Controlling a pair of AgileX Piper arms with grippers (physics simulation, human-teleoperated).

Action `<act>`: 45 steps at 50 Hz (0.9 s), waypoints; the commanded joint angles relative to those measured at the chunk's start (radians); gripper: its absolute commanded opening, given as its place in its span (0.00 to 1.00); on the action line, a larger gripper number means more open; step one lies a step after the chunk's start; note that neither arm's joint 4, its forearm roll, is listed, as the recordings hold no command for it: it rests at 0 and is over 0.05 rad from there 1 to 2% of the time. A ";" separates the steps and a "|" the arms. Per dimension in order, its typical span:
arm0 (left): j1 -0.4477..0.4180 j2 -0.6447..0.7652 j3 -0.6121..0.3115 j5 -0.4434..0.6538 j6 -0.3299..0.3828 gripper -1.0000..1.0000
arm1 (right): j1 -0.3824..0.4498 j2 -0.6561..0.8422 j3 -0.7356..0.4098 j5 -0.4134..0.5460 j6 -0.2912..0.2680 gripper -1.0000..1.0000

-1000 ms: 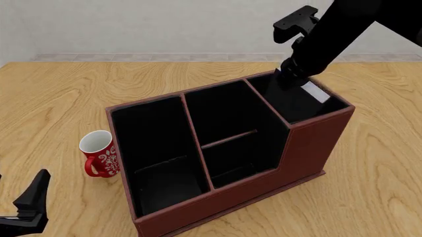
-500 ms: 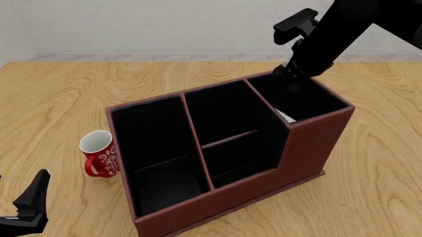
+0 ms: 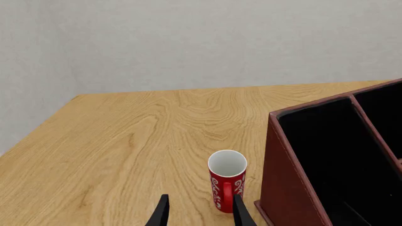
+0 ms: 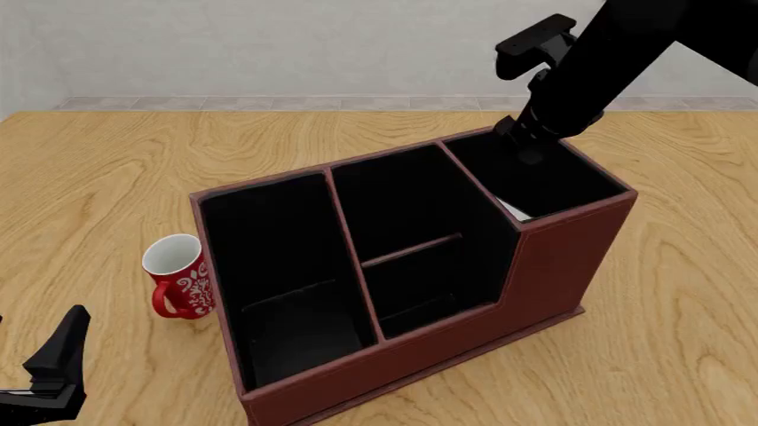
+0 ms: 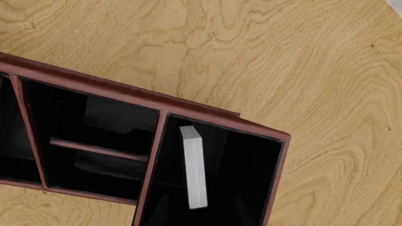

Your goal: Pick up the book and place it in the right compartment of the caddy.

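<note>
Inside the right compartment [image 5: 232,174] stands the book [image 5: 193,167]; right tool's [image 4: 530,140] state unclear.

A light wooden surface [image 4: 142,169] with strong swirling grain fills most of the front view and runs back to a plain, pale grey wall [image 4: 296,44]. Where the surface meets the wall, a thin pale strip [image 4: 237,103] runs along the wall's foot. In the left wrist view the same wall [image 3: 220,42] rises behind the surface [image 3: 113,141], and a second grey wall [image 3: 31,61] meets it at a corner. The light is even and soft, without hard shadows on the wood. The right wrist view shows more of the grained surface [image 5: 301,56] from above.
</note>
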 commanded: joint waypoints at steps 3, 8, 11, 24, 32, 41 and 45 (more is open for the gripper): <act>-0.001 0.003 0.000 -0.003 -0.002 1.00 | -0.012 -0.021 0.002 0.000 -0.012 1.00; -0.002 0.012 0.000 -0.018 -0.002 1.00 | -0.019 -0.051 0.025 0.000 -0.023 1.00; -0.003 0.019 0.000 -0.027 -0.003 1.00 | -0.025 -0.064 0.031 0.000 -0.035 1.00; -0.009 0.031 0.000 -0.049 0.030 1.00 | 0.001 -0.188 0.110 0.000 -0.077 1.00; -0.010 0.045 0.000 -0.065 0.032 1.00 | -0.005 -0.287 0.166 0.000 -0.129 1.00; -0.014 0.056 0.000 -0.082 0.034 1.00 | -0.003 -0.377 0.210 0.000 -0.175 1.00; -0.013 0.052 0.000 -0.078 0.035 1.00 | 0.002 -0.421 0.217 0.000 -0.204 1.00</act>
